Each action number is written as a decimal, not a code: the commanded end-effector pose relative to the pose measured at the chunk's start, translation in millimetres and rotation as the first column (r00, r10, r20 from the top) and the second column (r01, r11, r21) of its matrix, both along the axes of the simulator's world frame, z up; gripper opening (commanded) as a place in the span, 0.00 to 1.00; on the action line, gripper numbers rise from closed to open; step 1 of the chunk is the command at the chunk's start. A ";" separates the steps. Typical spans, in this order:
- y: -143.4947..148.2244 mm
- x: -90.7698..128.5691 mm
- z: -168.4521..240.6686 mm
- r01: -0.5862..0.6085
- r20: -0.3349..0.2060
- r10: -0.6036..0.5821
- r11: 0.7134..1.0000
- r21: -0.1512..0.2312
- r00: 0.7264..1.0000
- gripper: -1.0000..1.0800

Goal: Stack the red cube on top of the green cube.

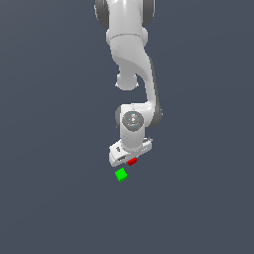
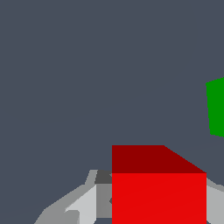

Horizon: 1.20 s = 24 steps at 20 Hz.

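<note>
Gripper (image 1: 131, 159): one, white, hanging under the arm in the exterior view. In the wrist view its fingers (image 2: 83, 203) show as grey-white pieces on both sides of the red cube (image 2: 158, 197), tight against it. Reads as clamped on the red cube.

Count: one red cube, one green cube (image 1: 120, 174), one arm (image 1: 133, 74), one gripper. No other loose items seen on the dark grey floor (image 1: 49, 149).

Red cube: sits between the fingers at the underside of the gripper. Exterior view shows only a small red sliver (image 1: 132, 161) peeking out below the white hand.

Green cube: on the floor, near the gripper, just below and slightly toward the exterior view's left of the red cube. The two cubes are apart, not touching. Red cube is not on top of green.

View differences: exterior view shows the lower part of the arm, the whole green cube and the spacing of the two cubes. Wrist view shows the finger contact on red, two faces of the red cube, and the green cube (image 2: 215, 107) cut off at the frame edge.
</note>
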<state>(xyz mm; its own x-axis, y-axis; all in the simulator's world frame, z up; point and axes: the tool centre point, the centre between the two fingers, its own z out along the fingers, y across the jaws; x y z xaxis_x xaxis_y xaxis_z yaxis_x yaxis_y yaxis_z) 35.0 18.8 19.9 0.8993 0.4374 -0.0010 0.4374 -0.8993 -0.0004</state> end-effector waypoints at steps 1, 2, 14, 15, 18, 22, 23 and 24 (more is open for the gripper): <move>0.1 0.5 0.0 0.000 0.001 0.000 1.000 0.000 1.000 0.00; 0.1 0.5 0.0 0.000 0.001 0.000 1.000 0.000 1.000 0.00; 0.0 0.0 7.4 0.000 0.001 0.000 1.000 0.000 1.000 0.00; 0.0 -0.1 10.8 0.000 0.001 0.000 1.000 0.000 1.000 0.00; 0.3 -0.6 24.9 -0.001 0.001 0.001 1.000 0.000 1.000 0.00; 0.3 -1.1 53.3 -0.001 0.001 0.001 1.000 0.000 1.000 0.00; 0.3 -1.2 60.5 -0.001 0.001 0.001 1.000 0.000 1.000 0.00; 0.3 -1.2 67.3 -0.001 0.001 0.001 1.000 0.000 1.000 0.00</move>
<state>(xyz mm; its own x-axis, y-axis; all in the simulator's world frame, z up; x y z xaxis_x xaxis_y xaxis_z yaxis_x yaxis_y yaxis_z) 33.9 19.0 75.9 0.8990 0.4380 -0.0009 0.4380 -0.8990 -0.0002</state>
